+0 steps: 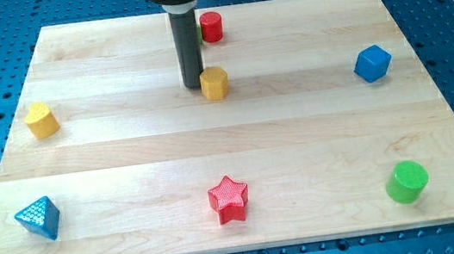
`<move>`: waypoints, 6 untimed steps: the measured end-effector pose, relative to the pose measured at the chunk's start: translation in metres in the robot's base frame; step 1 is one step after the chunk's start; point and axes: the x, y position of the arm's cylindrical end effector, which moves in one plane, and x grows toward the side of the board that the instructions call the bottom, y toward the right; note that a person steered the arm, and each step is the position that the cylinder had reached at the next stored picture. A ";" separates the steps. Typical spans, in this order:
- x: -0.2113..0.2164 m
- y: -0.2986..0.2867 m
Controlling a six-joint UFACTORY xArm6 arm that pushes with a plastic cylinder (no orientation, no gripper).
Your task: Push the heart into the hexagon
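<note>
The yellow heart (41, 120) lies near the board's left edge, in the upper half. The yellow hexagon (215, 83) sits at the upper middle of the board. My tip (194, 85) stands right at the hexagon's left side, touching it or nearly so. The heart is far off to the left of my tip, with bare board between them. The dark rod rises straight from the tip to the view's top.
A red cylinder (211, 26) stands just above the hexagon, next to the rod; a sliver of green shows behind the rod there. A blue cube (372, 64) is at the right, a green cylinder (407, 182) lower right, a red star (228, 200) bottom middle, a blue triangle (39, 219) lower left.
</note>
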 end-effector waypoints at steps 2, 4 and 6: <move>0.010 0.016; -0.021 -0.138; 0.026 -0.243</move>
